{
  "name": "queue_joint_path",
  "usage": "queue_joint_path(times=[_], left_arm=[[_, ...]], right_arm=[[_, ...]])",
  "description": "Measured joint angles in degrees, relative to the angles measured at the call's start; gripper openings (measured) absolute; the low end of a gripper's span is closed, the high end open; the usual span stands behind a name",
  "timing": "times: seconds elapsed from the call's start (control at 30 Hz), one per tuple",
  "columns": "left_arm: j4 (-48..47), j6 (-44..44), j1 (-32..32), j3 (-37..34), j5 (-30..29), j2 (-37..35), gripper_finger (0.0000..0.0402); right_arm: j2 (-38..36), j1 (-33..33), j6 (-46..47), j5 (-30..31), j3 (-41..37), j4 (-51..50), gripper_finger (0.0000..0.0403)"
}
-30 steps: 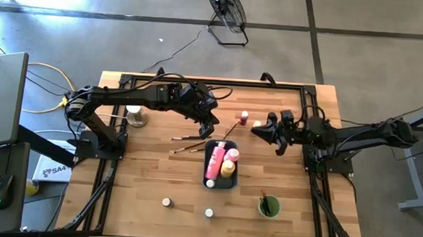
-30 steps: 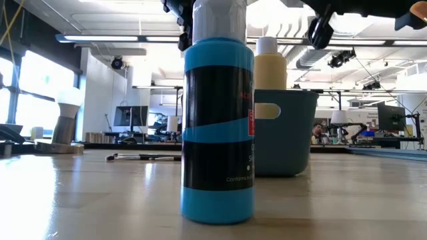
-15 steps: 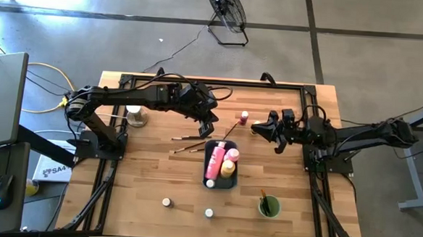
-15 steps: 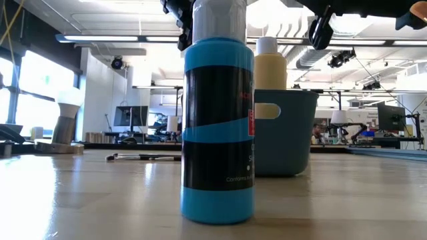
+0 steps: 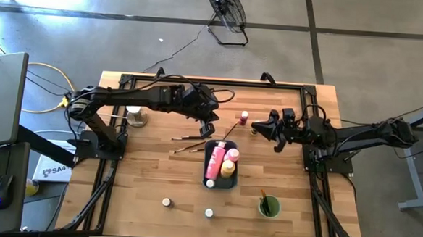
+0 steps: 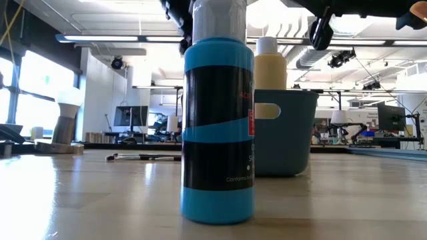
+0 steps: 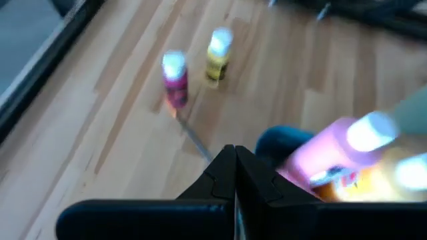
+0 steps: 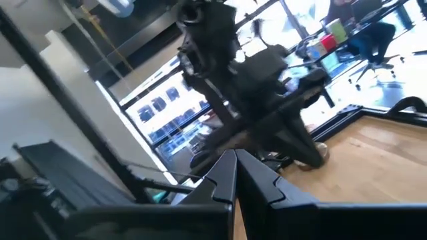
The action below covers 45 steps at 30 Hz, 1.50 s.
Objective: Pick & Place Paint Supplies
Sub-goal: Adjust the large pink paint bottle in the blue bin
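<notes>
left claw (image 5: 210, 124): closed, empty, above blue-grey rectangular tray's (image 5: 215, 184) far edge | right claw (image 5: 258, 124): closed, empty, raised beside small pink-labelled jar (image 5: 244, 117) | pink squeeze bottle (image 5: 214, 160), yellow squeeze bottle (image 5: 228, 165): in tray | thin brown-handled paintbrushes (image 5: 191, 138): on wooden counter (image 5: 150, 173)

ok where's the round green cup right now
In the high view the round green cup stands near the table's front edge on the right arm's side, just right of the blue-grey tray.

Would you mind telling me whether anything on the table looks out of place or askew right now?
Nothing looks spilled or damaged. The pink bottle lies on its side in the tray beside the yellow bottle. Several paintbrushes lie loose on the wood, and two small jars stand apart near the front edge.
</notes>
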Motion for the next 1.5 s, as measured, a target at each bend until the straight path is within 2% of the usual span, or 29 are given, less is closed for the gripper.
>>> queue_joint_path(times=[0.2, 0.4, 0.5, 0.7, 0.9, 1.27, 1.5], left_arm=[[1.9, -3.2, 0.0, 0.0, -2.5, 1.1, 0.0], [8.0, -9.2, 0.0, 0.0, -3.4, 1.7, 0.0], [8.5, -11.7, 0.0, 0.0, -3.4, 1.7, 0.0], [8.5, -16.8, -0.1, 0.0, -3.4, 1.7, 0.0], [9.0, -22.0, -0.1, 0.0, -3.4, 1.7, 0.0], [8.9, -25.9, -0.1, 0.0, -3.3, 1.7, 0.0], [9.1, -27.3, -0.1, 0.0, -1.4, 2.0, 0.0]], right_arm=[[-0.8, -4.4, -0.5, -10.0, 0.4, 0.0, 0.0002], [-1.3, -13.4, -0.1, -27.9, 3.9, 0.0, 0.0002], [-1.2, -17.8, -0.1, -35.0, 5.3, 0.0, 0.0002], [-1.2, -25.5, 0.8, -45.7, 5.7, -0.2, 0.0002], [-1.2, -30.0, 3.2, -56.5, 5.7, -0.5, 0.0002], [-1.2, -35.2, -1.7, -57.5, 5.7, -0.8, 0.0002], [-1.2, -38.6, -3.1, -53.5, 5.7, -1.0, 0.0002]])
